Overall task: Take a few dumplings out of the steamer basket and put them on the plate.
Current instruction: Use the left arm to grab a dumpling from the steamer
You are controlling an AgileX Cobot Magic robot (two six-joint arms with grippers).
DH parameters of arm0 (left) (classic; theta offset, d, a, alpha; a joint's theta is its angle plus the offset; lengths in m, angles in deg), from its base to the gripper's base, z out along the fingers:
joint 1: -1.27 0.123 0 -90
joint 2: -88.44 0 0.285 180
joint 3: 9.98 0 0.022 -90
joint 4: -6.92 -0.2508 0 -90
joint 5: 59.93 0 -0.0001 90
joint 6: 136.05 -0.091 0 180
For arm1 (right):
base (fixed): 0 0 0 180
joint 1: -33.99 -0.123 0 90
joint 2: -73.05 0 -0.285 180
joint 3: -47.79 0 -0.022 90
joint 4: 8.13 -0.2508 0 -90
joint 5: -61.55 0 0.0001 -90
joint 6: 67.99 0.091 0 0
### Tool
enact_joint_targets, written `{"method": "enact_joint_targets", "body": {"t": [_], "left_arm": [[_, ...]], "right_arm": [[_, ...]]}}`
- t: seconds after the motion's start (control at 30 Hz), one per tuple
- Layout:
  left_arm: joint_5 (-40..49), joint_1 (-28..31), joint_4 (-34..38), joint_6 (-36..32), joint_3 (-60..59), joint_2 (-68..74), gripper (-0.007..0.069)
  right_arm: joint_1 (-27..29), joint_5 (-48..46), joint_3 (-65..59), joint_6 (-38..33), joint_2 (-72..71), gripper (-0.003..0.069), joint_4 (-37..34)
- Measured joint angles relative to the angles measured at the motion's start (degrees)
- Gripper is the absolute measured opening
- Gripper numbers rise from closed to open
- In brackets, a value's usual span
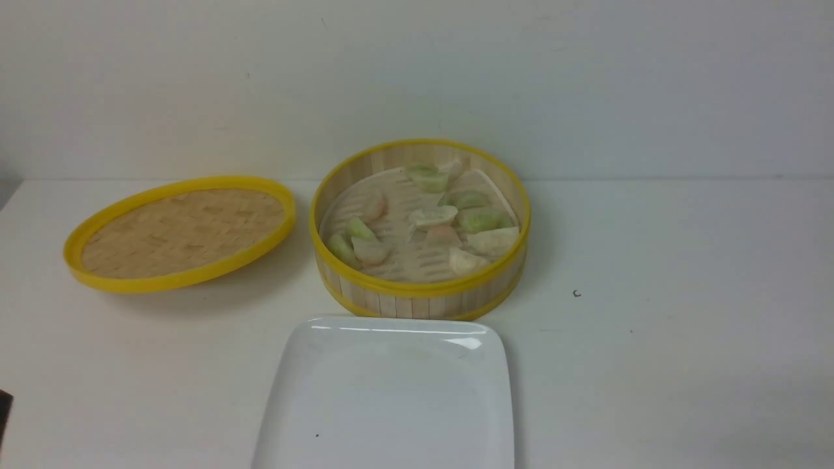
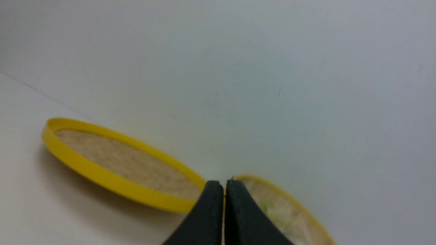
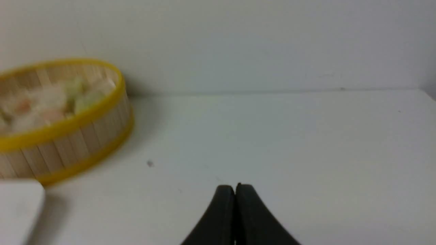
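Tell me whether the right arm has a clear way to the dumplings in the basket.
Probably yes. The lid lies off beside the basket, the dumplings sit uncovered, and nothing stands on the table between them and the right gripper, though its jaws are shut.

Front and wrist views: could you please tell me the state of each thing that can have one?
basket: uncovered, holding dumplings.
dumplings: all in the basket, none moved yet.
lid: off, lying left of the basket.
plate: bare.
left pincer: shut, empty.
right pincer: shut, empty.
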Motion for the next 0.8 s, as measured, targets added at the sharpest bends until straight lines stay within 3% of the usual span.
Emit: {"method": "enact_joint_targets", "body": {"t": [0.13, 0.23, 0.33, 0.57, 0.67, 0.8], "left_arm": [[-10.1, 0.0, 6.6, 0.7, 0.0, 0.0, -0.0006], [-14.6, 0.0, 7.3, 1.0, 0.8, 0.0, -0.0006], [-10.9, -0.1, 4.3, 1.0, 5.8, 0.0, -0.0006], [23.7, -0.6, -9.0, -0.2, 34.9, 19.2, -0.0006], [43.6, -1.2, -9.3, -5.4, 46.7, 33.3, -0.0006], [61.4, -2.3, -7.7, -14.7, 57.5, 51.6, -0.0006]], "right_arm": [[0.0, 7.2, 0.0, 5.0, 0.0, -0.0015, -12.0], [0.0, 12.0, 0.0, 6.9, 0.0, -0.0015, -19.7], [0.0, 14.8, 0.0, 6.8, 0.0, -0.0015, -22.7], [0.0, 17.8, 0.1, 7.5, 0.0, -0.0015, -24.3], [-0.6, 7.7, 4.9, 7.3, 0.3, -0.0015, -23.1], [-0.7, -9.0, 16.1, 5.2, 6.7, -0.0015, -19.1]]}}
